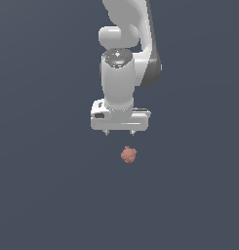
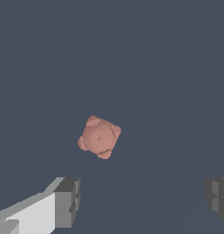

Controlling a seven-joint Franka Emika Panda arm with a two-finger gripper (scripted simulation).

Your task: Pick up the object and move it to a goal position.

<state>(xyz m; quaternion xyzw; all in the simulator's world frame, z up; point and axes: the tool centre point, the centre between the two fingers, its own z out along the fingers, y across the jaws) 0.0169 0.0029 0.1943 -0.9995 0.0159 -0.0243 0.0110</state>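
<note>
The object (image 1: 128, 155) is a small lumpy reddish-pink blob lying on the dark grey floor. In the exterior view my white gripper (image 1: 119, 133) hangs just above it and slightly toward that view's left, fingers pointing down. The wrist view shows the object (image 2: 99, 137) lying apart from both dark fingertips (image 2: 67, 202), outside the wide gap between them. My gripper (image 2: 143, 199) is open and holds nothing.
A plain dark grey surface (image 1: 48, 185) spreads all around the object. The white arm (image 1: 123, 53) rises out of the exterior view's upper edge.
</note>
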